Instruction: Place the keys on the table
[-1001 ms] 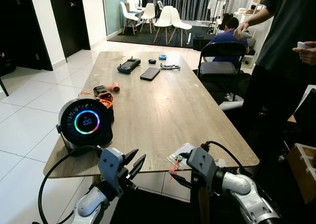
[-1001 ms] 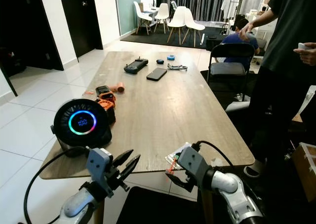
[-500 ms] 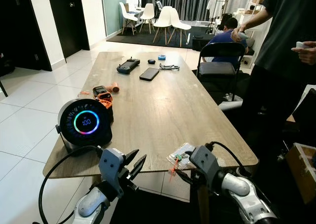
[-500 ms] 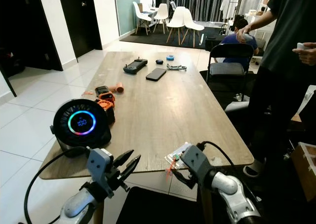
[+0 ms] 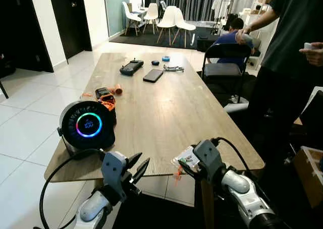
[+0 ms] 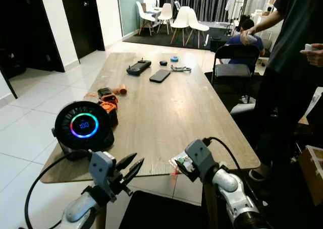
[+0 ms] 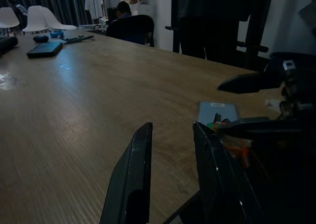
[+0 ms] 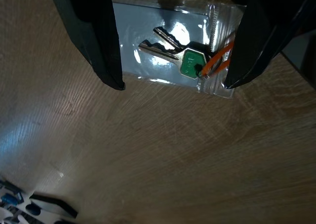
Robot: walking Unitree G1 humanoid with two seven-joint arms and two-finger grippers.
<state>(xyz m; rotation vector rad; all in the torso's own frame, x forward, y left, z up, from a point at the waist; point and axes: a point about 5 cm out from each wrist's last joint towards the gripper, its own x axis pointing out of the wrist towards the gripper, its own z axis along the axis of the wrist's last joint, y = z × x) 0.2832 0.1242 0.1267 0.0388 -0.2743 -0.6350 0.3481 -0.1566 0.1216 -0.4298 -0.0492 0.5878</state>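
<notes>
Keys [image 8: 183,55] on clear bag lie on table [image 5: 166,108]; right gripper [image 8: 173,81] jaws wide above them

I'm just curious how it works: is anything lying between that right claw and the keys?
Nothing visible. The right gripper is open directly over the keys, which lie on the clear bag on the table near its edge.

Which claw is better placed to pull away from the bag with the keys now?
The right claw: it is open directly above the keys on the bag on the table. The left claw is beside the edge, apart from them.
</notes>
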